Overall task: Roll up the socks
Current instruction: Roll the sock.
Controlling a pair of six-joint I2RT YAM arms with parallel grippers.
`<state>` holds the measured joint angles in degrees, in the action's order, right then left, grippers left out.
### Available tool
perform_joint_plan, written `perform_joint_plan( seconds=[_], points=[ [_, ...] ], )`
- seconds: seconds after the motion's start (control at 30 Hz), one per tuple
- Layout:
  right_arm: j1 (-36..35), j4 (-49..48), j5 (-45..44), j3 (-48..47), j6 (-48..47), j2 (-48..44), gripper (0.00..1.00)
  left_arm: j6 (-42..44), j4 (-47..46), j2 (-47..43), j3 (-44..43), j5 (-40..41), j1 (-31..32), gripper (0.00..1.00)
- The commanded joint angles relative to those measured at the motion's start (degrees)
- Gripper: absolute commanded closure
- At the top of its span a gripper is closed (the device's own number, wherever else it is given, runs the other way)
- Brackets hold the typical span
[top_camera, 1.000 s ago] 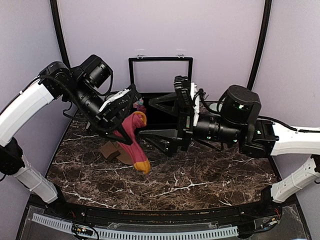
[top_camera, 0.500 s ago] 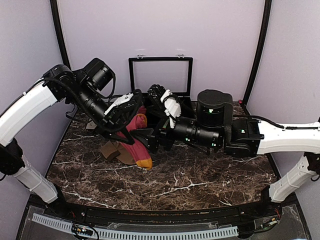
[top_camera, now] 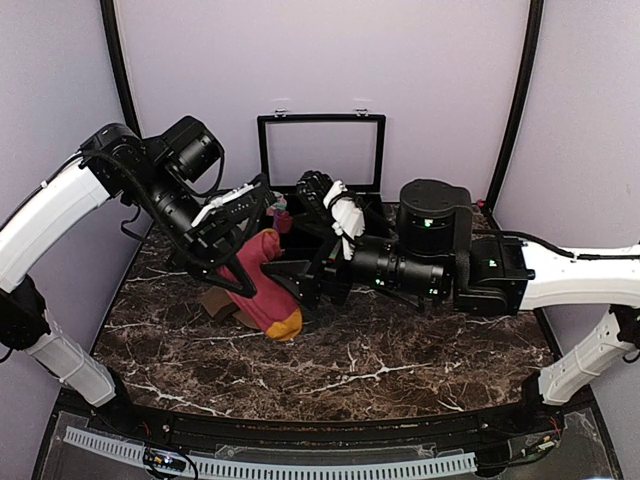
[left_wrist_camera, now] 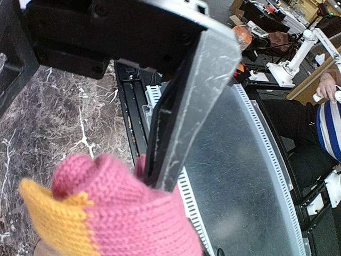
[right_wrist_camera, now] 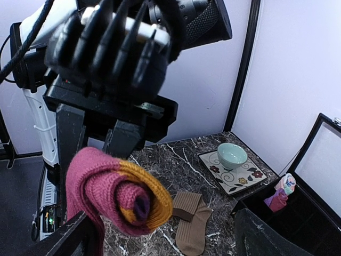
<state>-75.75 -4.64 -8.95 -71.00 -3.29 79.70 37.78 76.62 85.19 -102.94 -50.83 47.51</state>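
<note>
The red-maroon sock [top_camera: 262, 285] with an orange toe [top_camera: 286, 324] hangs as a partly rolled bundle above the table. My left gripper [top_camera: 240, 260] is shut on its upper part. In the left wrist view one finger [left_wrist_camera: 178, 128] presses into the pink knit [left_wrist_camera: 128, 213]. My right gripper [top_camera: 303, 283] is open, one jaw on each side of the bundle. In the right wrist view the roll [right_wrist_camera: 114, 197] sits by the left jaw, purple cuff at its core. The tan-brown socks [right_wrist_camera: 194, 221] lie flat on the table, partly hidden under the left arm in the top view [top_camera: 217, 300].
A pale green bowl [right_wrist_camera: 232, 154] stands on a flowered square plate [right_wrist_camera: 250, 178] at the far left of the table. An open black box [top_camera: 320, 150] stands at the back; a pink and light-blue bundle [right_wrist_camera: 286, 184] lies inside it. The marble table [top_camera: 400, 360] extends in front.
The right gripper turned and moved left up to the sock. The left gripper kept the sock at about the same height, and its orange toe still hangs above the table.
</note>
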Motion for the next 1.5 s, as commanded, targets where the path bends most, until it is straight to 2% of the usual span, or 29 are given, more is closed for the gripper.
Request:
perform_joint_plan(
  seconds=[0.0,0.1,0.33,0.4,0.47,0.53,0.7,0.77,0.9,1.3,1.47],
  points=[
    [0.59,0.28,2.47,1.88,-1.03,-0.69,0.12,2.31,2.86,-1.22,-2.03,-5.94,0.37,1.0],
    [0.83,-0.88,3.07,2.19,-1.47,-1.65,0.12,3.22,4.16,-0.82,-2.26,-6.76,0.36,1.0],
    [1.96,-2.19,13.67,2.11,-4.58,-6.8,0.14,4.6,5.05,-1.09,-1.08,-6.69,0.36,1.0],
    [1.92,0.0,13.47,0.57,-5.36,-6.8,0.06,4.99,5.58,-0.86,-1.05,-6.89,0.44,1.0],
    [1.96,1.53,13.86,-0.57,-5.96,-6.75,0.04,5.77,6.25,-0.61,-1.0,-6.65,0.42,1.0],
    [1.94,3.38,14.79,-1.84,-7.04,-6.33,0.11,6.51,7.03,-0.19,-1.03,-6.35,0.37,1.0],
    [2.08,8.48,16.53,-5.62,-8.98,-3.24,0.38,6.86,7.23,-0.19,-0.52,-6.9,0.39,1.0],
    [2.01,8.96,17.43,-6.53,-8.97,-2.18,0.4,6.93,7.24,-0.22,-0.34,-6.99,0.41,1.0],
    [2.03,9.17,19.2,-7.83,-9.1,-0.27,0.5,7.1,7.25,-0.11,-0.08,-6.45,0.4,1.0],
    [2.07,4.76,20.45,-7.53,-7.72,2.24,0.5,9.37,7.23,-0.79,2.7,-3.5,0.39,1.0],
    [2.01,4.23,21.33,-7.52,-6.72,3.24,0.57,9.87,7.27,-1.16,2.84,-2.37,0.41,1.0]
  ],
)
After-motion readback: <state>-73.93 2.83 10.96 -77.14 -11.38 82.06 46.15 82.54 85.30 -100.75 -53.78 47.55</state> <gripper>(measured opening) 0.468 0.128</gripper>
